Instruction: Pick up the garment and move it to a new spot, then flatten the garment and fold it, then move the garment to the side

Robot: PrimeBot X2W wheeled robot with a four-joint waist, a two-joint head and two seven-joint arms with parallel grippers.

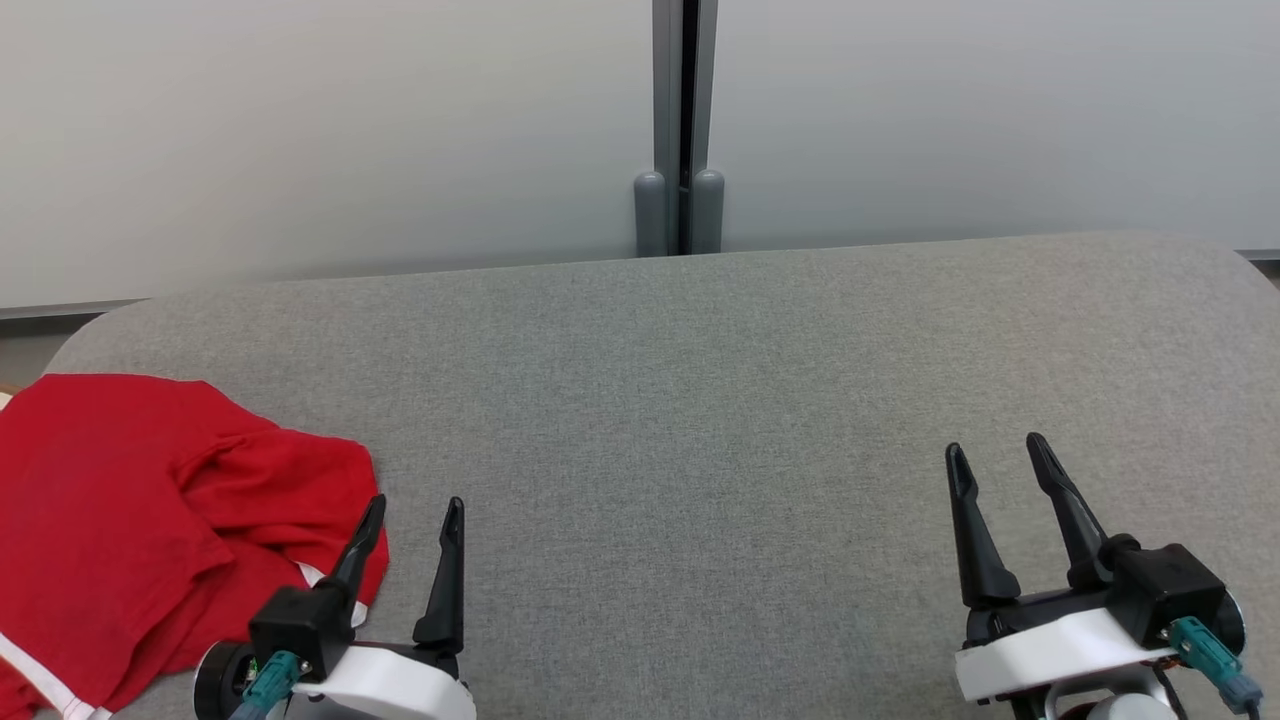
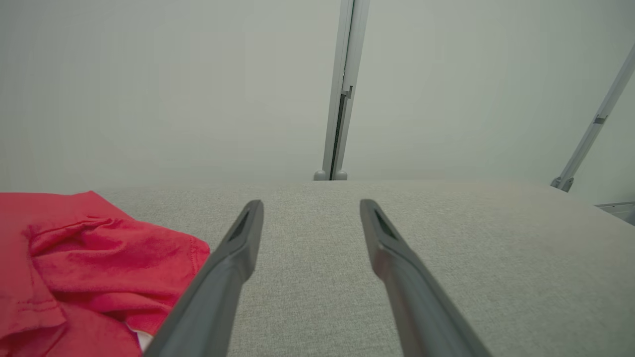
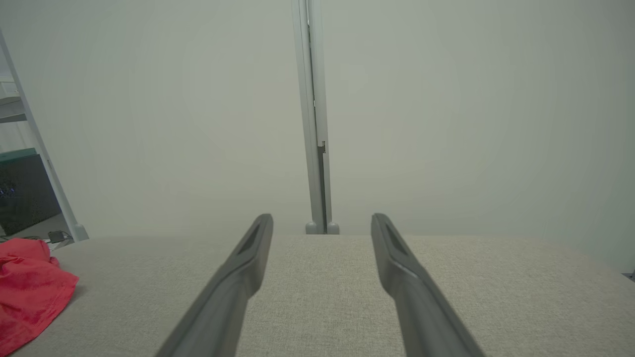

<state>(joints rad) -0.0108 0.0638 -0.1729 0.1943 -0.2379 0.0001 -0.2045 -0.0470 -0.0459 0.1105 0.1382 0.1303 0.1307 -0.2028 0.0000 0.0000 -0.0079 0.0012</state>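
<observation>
Fingers (image 1: 446, 570) of both grippers spread wide and empty, grey fabric-covered table (image 1: 700, 400) across the view, crumpled red garment (image 1: 130, 520) at its left edge, left gripper (image 1: 416, 500) just beside the garment's right hem, right gripper (image 1: 994, 443) well apart over bare table.

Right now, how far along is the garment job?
Done: nothing visible; the crumpled red cloth garment lies unfolded at the left edge of the grey fabric-covered table. In hand: nothing; left fingers and right fingers are open and empty, the left near the garment. Left: pick up, move, flatten, fold, set aside.
</observation>
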